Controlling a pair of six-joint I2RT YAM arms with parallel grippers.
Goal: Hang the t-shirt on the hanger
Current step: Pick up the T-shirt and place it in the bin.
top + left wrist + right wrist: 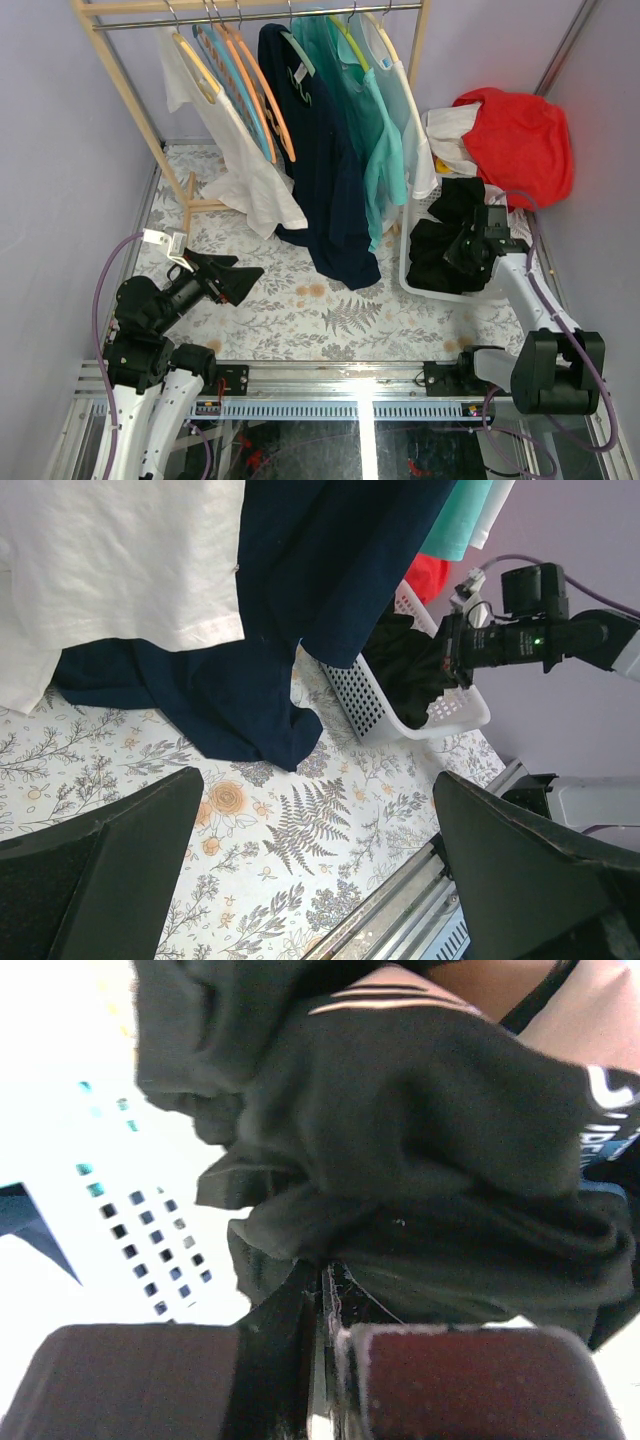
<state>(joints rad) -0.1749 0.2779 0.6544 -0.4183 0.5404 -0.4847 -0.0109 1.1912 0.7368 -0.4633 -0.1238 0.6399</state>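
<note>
step: grab | my right gripper [325,1305] pinched shut on the t-shirt [400,1140], bunched in the white basket [405,268]; left gripper [237,281] spread wide, holding nothing | next, I reckon: lift it clear, then head for the orange hanger [270,105] on the rack [118,70]

The t-shirt [436,256] is lying bunched in the basket [404,262] at the counter [300,312]'s right edge, with my right claw [322,1298] sitting in it, pinching the cloth. The hanger [262,90] is hanging on the rack [128,98] at the far edge, left of the long shirt [325,180]. My left claw [236,281] is hovering near the left edge.
</note>
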